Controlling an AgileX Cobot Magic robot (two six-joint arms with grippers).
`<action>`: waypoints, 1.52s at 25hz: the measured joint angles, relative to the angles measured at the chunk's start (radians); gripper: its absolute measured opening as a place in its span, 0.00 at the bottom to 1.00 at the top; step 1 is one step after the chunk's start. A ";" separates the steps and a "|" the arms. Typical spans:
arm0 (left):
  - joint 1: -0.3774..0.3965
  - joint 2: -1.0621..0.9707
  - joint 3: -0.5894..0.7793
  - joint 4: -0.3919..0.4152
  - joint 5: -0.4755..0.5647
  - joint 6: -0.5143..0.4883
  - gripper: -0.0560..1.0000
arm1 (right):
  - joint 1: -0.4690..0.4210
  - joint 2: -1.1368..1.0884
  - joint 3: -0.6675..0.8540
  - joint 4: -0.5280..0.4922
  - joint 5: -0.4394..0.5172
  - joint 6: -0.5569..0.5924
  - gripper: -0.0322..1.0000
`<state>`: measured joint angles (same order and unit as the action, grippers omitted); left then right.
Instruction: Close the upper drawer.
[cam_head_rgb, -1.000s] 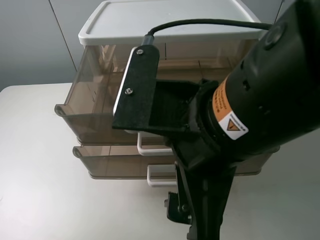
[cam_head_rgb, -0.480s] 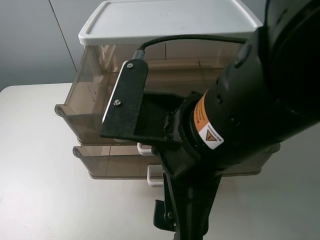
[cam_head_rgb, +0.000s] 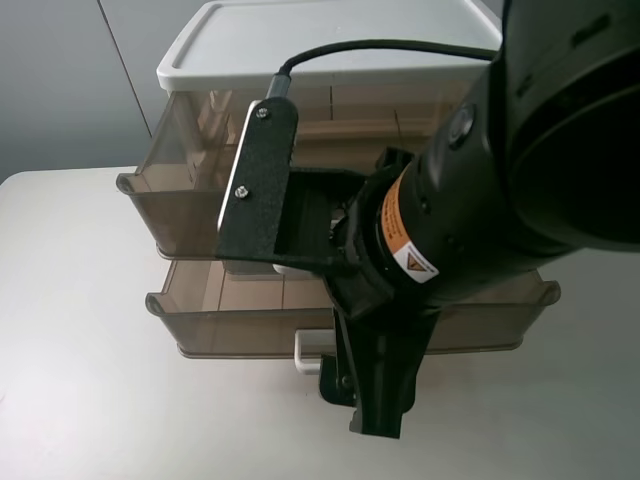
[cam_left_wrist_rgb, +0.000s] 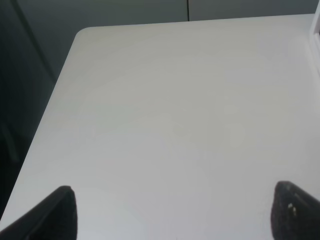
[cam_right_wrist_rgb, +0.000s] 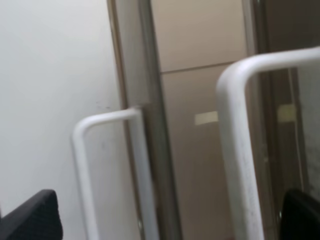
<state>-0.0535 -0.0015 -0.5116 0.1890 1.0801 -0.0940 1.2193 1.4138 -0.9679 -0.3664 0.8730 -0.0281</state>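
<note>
The wide, shallow, translucent smoky-brown plastic upper drawer (cam_head_rgb: 180, 215) sits in the upper middle of the exterior view, under the flat white plastic lid (cam_head_rgb: 330, 40), and is partly pulled out of the unit. The matching brown lower drawer (cam_head_rgb: 240, 320) juts farther toward the frame bottom, with its white loop handle (cam_head_rgb: 300, 350) showing. The bulky black right arm (cam_head_rgb: 520, 180) covers the centre of both fronts. The right gripper (cam_right_wrist_rgb: 165, 220) has its jaws wide apart and grasps nothing; 2 white loop handles lie between the tips, and I cannot tell whether either is touched. The left gripper (cam_left_wrist_rgb: 172, 215) hangs over the bare white bench (cam_left_wrist_rgb: 175, 110), jaws spread wide and empty
</note>
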 joint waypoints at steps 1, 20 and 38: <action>0.000 0.000 0.000 0.000 0.000 0.000 0.76 | 0.000 0.000 0.000 -0.023 0.000 0.010 0.67; 0.000 0.000 0.000 0.000 0.000 0.000 0.76 | -0.074 0.004 0.000 -0.131 -0.053 0.040 0.67; 0.000 0.000 0.000 0.000 0.000 0.000 0.76 | -0.094 0.031 -0.033 -0.195 -0.122 0.047 0.67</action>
<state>-0.0535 -0.0015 -0.5116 0.1890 1.0801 -0.0940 1.1257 1.4449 -1.0010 -0.5619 0.7512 0.0194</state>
